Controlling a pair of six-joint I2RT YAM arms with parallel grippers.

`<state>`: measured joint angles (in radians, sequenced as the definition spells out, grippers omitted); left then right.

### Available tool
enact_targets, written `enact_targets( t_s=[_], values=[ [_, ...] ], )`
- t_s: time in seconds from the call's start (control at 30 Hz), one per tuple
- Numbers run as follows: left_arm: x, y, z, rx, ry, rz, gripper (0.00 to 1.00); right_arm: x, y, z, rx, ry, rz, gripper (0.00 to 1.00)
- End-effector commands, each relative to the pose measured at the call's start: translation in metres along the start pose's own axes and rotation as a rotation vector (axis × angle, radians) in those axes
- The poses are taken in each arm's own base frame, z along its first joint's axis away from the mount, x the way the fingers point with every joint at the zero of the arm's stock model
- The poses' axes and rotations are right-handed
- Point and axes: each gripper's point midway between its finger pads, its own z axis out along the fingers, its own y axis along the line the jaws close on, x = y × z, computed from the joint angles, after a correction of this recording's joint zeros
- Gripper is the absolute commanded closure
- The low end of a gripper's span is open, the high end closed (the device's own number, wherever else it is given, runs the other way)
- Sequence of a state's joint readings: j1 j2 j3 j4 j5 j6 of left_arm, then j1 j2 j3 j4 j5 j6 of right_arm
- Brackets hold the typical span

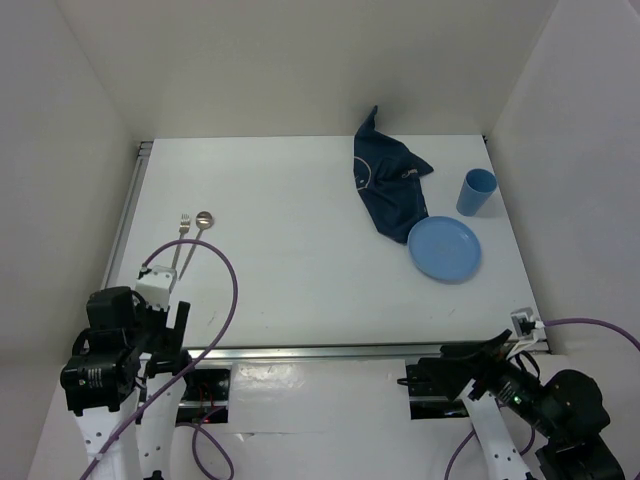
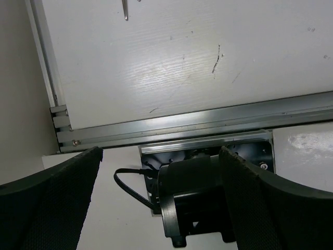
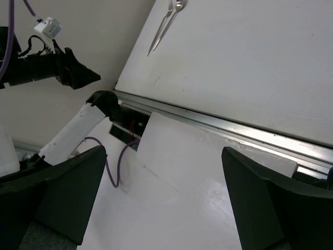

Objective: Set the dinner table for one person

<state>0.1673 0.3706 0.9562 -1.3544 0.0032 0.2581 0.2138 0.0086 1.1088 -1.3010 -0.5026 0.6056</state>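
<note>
Black left gripper (image 2: 160, 152) and right gripper (image 3: 164, 152) gape wide, empty, beside the dinner table (image 1: 300, 270)

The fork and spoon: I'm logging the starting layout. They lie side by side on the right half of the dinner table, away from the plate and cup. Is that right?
Not quite. The fork and spoon lie side by side on the left half of the dinner table, as the top external view shows, away from the plate and cup.
</note>
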Motion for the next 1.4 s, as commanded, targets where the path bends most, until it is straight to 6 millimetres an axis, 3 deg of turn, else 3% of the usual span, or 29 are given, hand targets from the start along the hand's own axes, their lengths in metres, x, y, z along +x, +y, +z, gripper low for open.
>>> enact_targets(
  t_s=[0.0, 0.1, 0.2, 0.3, 0.33, 0.37, 0.43, 0.47, 0.6, 0.67, 0.7, 0.77, 0.8, 0.83, 0.87, 0.9, 0.93, 0.97, 1.0, 1.03, 1.07, 1.1, 1.13, 1.17, 1.2, 1.23, 1.3, 1.33, 1.37],
  values=[
    [-0.01, 0.004, -0.012, -0.017, -0.025, -0.006, 0.01, -0.009, -0.004, -0.002, 0.046, -0.027, 0.002, 0.0],
    [-0.041, 0.013, -0.029, -0.046, -0.138, 0.017, 0.01, -0.032, -0.008, 0.005, 0.118, -0.06, -0.01, 0.0],
    [-0.084, 0.032, -0.047, -0.124, -0.28, 0.021, 0.01, -0.07, -0.007, 0.016, 0.169, -0.12, -0.069, 0.0],
    [-0.126, 0.049, -0.051, -0.155, -0.332, 0.009, 0.01, -0.117, -0.009, 0.037, 0.229, -0.184, -0.133, 0.0],
    [-0.145, 0.052, -0.04, -0.128, -0.323, 0.013, 0.01, -0.129, -0.01, 0.044, 0.244, -0.199, -0.147, 0.0],
    [-0.156, 0.053, -0.036, -0.113, -0.326, 0.024, 0.01, -0.148, -0.015, 0.063, 0.266, -0.196, -0.168, 0.0],
    [-0.179, 0.059, -0.032, -0.103, -0.347, 0.07, 0.01, -0.175, -0.019, 0.077, 0.312, -0.24, -0.181, 0.0],
    [-0.195, 0.063, -0.019, -0.092, -0.339, 0.084, 0.02, -0.191, -0.027, 0.098, 0.343, -0.233, -0.185, 0.0],
    [-0.222, 0.07, 0.009, -0.063, -0.326, 0.099, 0.03, -0.223, -0.059, 0.154, 0.432, -0.205, -0.211, 0.0],
    [-0.227, 0.067, 0.021, -0.039, -0.319, 0.105, 0.04, -0.235, -0.078, 0.175, 0.497, -0.193, -0.215, 0.0],
    [-0.23, 0.065, 0.025, -0.031, -0.321, 0.112, 0.04, -0.236, -0.102, 0.201, 0.551, -0.138, -0.214, 0.0],
    [-0.233, 0.063, 0.04, -0.013, -0.3, 0.118, 0.04, -0.25, -0.121, 0.223, 0.62, -0.127, -0.228, 0.0],
    [-0.233, 0.059, 0.043, 0.008, -0.296, 0.12, 0.04, -0.252, -0.133, 0.235, 0.648, -0.107, -0.238, 0.0],
    [-0.233, 0.055, 0.05, 0.03, -0.289, 0.127, 0.04, -0.244, -0.163, 0.264, 0.699, -0.031, -0.238, 0.0],
    [-0.237, 0.054, 0.053, 0.036, -0.298, 0.128, 0.04, -0.258, -0.173, 0.274, 0.752, -0.059, -0.245, 0.0],
    [-0.237, 0.052, 0.062, 0.052, -0.283, 0.128, 0.04, -0.258, -0.189, 0.285, 0.797, -0.04, -0.243, 0.0],
    [-0.239, 0.053, 0.065, 0.051, -0.286, 0.128, 0.04, -0.248, -0.225, 0.31, 0.849, 0.006, -0.216, 0.0],
    [-0.241, 0.054, 0.068, 0.051, -0.286, 0.128, 0.04, -0.251, -0.246, 0.317, 0.872, 0.015, -0.195, 0.0],
    [-0.243, 0.055, 0.076, 0.053, -0.277, 0.136, 0.04, -0.255, -0.25, 0.334, 0.819, 0.029, -0.159, 0.0],
    [-0.242, 0.055, 0.079, 0.055, -0.269, 0.145, 0.04, -0.23, -0.287, 0.358, 0.836, 0.11, -0.095, 0.0],
    [-0.245, 0.056, 0.082, 0.054, -0.27, 0.145, 0.04, -0.226, -0.306, 0.365, 0.839, 0.136, -0.049, 0.0],
    [-0.244, 0.056, 0.086, 0.057, -0.261, 0.153, 0.04, -0.233, -0.301, 0.387, 0.771, 0.145, -0.024, 0.0],
    [-0.242, 0.058, 0.09, 0.049, -0.245, 0.151, 0.04, -0.224, -0.31, 0.4, 0.754, 0.185, -0.006, 0.0],
    [-0.24, 0.058, 0.099, 0.057, -0.221, 0.158, 0.04, -0.196, -0.339, 0.42, 0.763, 0.262, 0.028, 0.0],
    [-0.24, 0.06, 0.104, 0.048, -0.212, 0.157, 0.04, -0.208, -0.339, 0.434, 0.735, 0.239, 0.02, 0.0],
    [-0.24, 0.057, 0.108, 0.059, -0.203, 0.162, 0.04, -0.183, -0.357, 0.45, 0.744, 0.288, 0.029, 0.0],
    [-0.234, 0.057, 0.123, 0.063, -0.163, 0.159, 0.04, -0.176, -0.359, 0.473, 0.718, 0.283, 0.009, 0.03],
    [-0.232, 0.056, 0.13, 0.066, -0.154, 0.159, 0.04, -0.184, -0.36, 0.48, 0.705, 0.263, -0.011, 0.06],
    [-0.234, 0.055, 0.133, 0.063, -0.152, 0.155, 0.04, -0.166, -0.36, 0.495, 0.677, 0.293, -0.03, 0.08]
  ],
)
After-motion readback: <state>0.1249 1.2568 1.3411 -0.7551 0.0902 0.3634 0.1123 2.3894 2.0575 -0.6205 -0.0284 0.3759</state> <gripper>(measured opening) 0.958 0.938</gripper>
